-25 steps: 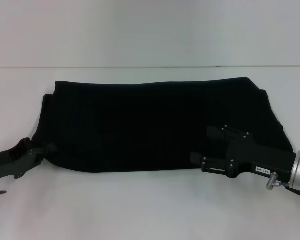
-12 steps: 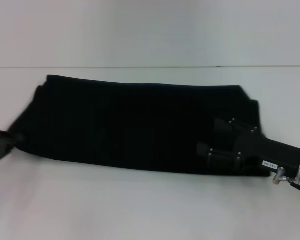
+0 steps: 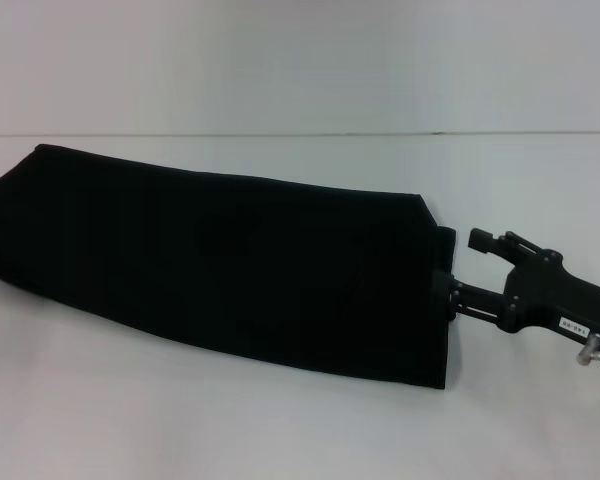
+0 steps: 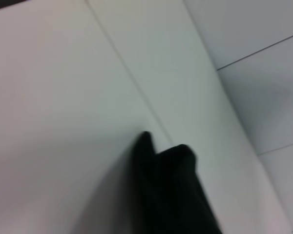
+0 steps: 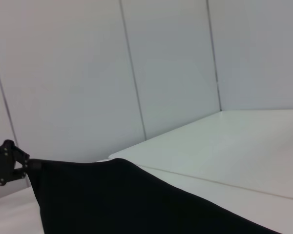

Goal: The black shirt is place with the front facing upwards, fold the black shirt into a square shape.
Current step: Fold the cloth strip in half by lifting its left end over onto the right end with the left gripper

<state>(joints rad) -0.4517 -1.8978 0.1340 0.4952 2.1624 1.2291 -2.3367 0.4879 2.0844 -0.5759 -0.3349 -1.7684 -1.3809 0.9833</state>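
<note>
The black shirt (image 3: 230,270) is stretched into a long, plain black band that slopes from the upper left down to the right over the white table (image 3: 280,430). No lettering or label shows. My right gripper (image 3: 448,293) is open at the band's right edge. My left gripper is out of the head view, past its left edge. It shows in the right wrist view (image 5: 25,165), pinching the far corner of the shirt (image 5: 117,200). The left wrist view shows a bunched fold of the shirt (image 4: 168,190).
The table's back edge (image 3: 300,133) meets a pale panelled wall (image 3: 300,60). The right arm's black body (image 3: 560,300) reaches in from the right edge.
The shirt has been shifted left. The left gripper has gone out of the head view to the left. The right gripper has moved right, to the shirt's right edge.
</note>
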